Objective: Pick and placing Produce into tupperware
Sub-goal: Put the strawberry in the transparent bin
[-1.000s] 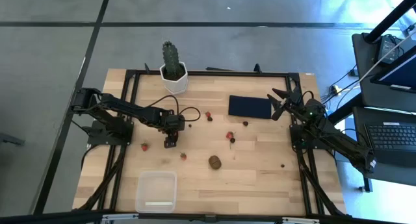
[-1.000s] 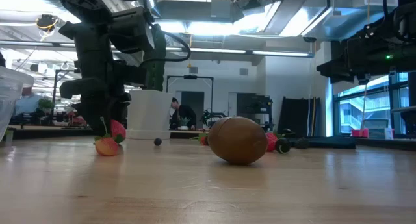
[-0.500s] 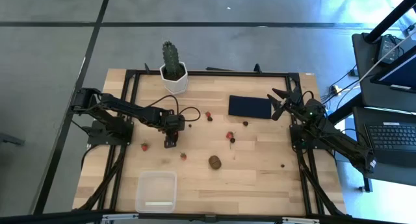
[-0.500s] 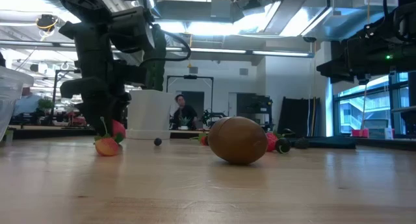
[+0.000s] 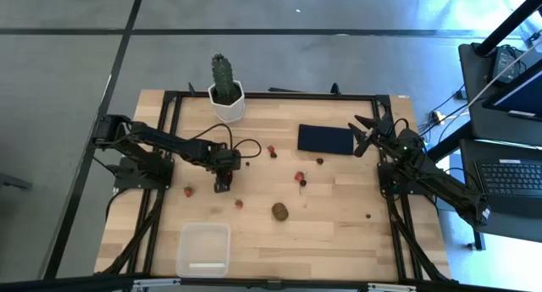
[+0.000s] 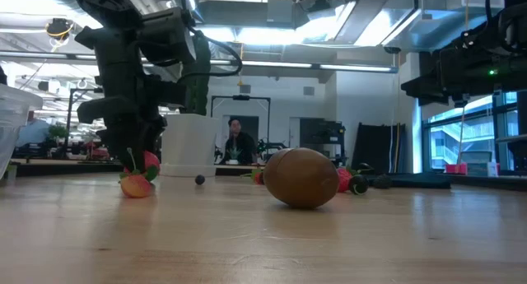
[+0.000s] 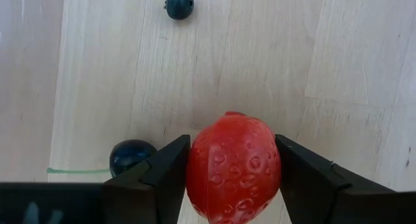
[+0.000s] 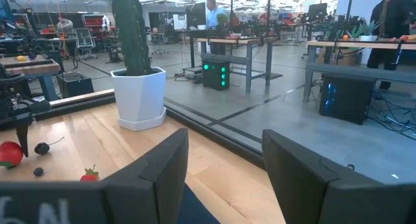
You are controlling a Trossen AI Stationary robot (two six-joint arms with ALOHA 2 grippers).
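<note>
Clear tupperware [image 5: 203, 248] sits empty at the table's near edge. The wrist cam shows the left gripper [image 7: 233, 169] clamped on a red strawberry [image 7: 234, 165], blueberries beside it. Right gripper [image 5: 362, 133] hangs spread over the navy mat. Arms haven't moved; a person in the background shifted.

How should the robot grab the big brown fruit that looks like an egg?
Probably from straight above, fingers closing across the narrow middle of the kiwi. It lies on its side on the table, so its rounded ends would likely slip, and nothing stands close beside it.
</note>
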